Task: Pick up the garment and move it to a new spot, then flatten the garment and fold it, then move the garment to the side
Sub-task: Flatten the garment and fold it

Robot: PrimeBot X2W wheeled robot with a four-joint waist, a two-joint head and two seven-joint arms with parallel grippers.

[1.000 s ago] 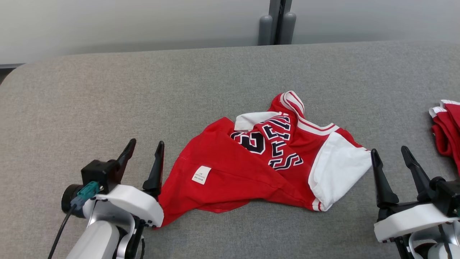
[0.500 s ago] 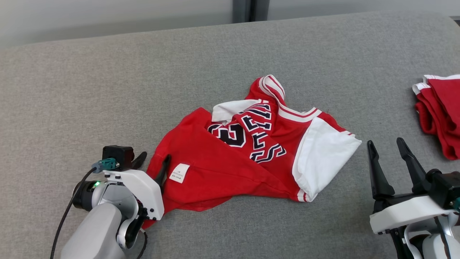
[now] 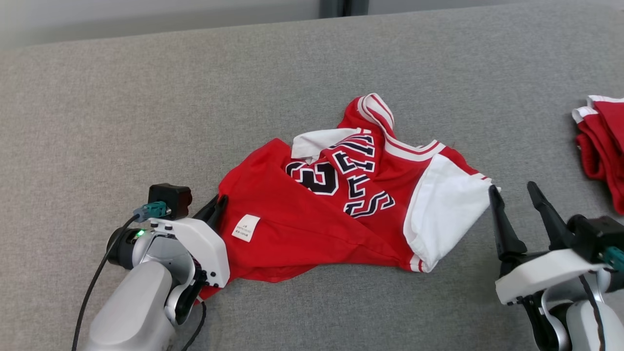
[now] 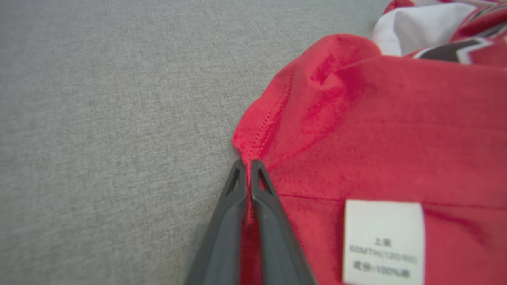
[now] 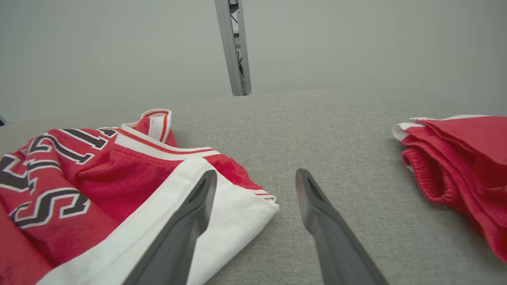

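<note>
Pinching the stitched hem of the garment (image 3: pixel 312 229), our left gripper (image 4: pixel 246 164) has its two dark fingers drawn tight together, and a strip of red cloth is caught between them. The garment is a red jersey with dark lettering (image 3: pixel 363 187) and white sleeves. It lies crumpled on the grey counter (image 3: pixel 146 97), and we have one gripper at each end of it. A white care label (image 3: pixel 245 227) sits on the garment just beside the pinched hem (its print is too blurred for us to read).

At the garment's opposite end, our right gripper (image 3: pixel 512 189) stands with its fingers spread wide and has hold of nothing. One fingertip is at the edge of the garment's white sleeve (image 3: pixel 438 214), and the other is over bare counter beside it. We cannot tell whether that first fingertip touches the cloth. A second pile of red cloth (image 3: pixel 602 141) lies well apart from the garment, beyond the right gripper.
</note>
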